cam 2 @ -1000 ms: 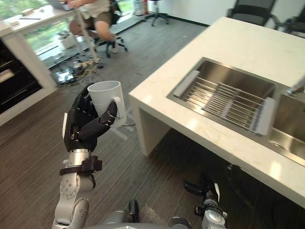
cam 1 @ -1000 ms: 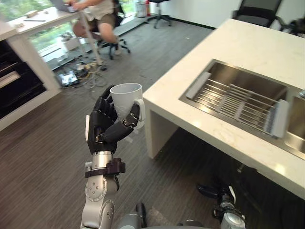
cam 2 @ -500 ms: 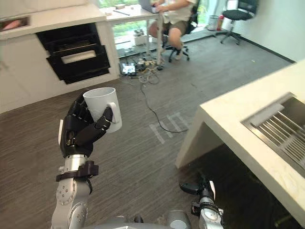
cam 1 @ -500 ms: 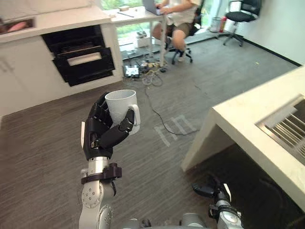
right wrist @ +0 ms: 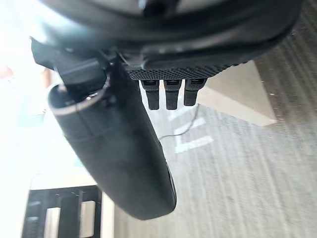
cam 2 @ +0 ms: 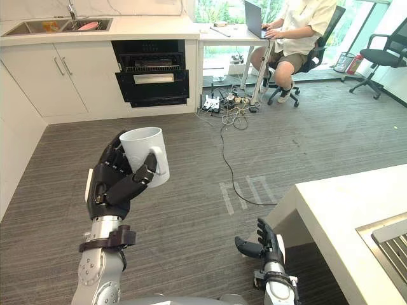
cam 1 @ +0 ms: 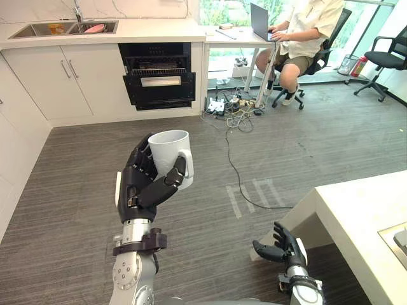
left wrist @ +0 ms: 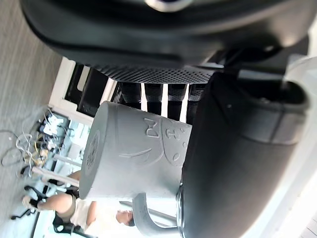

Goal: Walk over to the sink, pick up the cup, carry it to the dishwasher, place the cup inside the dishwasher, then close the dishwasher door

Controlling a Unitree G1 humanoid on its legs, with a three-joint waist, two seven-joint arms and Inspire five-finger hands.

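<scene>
Raised at left of centre, over the floor (cam 1: 70, 190): left robot hand (cam 1: 141, 187), fingers and thumb clamped round the white cup (cam 1: 169, 151). The cup is upright, mouth up, with the handle beside the thumb.

Far wall, straight beyond the cup: black dishwasher (cam 1: 159, 81) set in white cabinets, racks visible, well apart from the cup.

Low, right of centre: right robot hand (cam 1: 278, 249), fingers loosely apart, holding nothing.

Upper right: person (cam 1: 304, 28) seated at a laptop (cam 1: 259, 14).

Lower right: corner of the pale counter (cam 1: 362, 216).
</scene>
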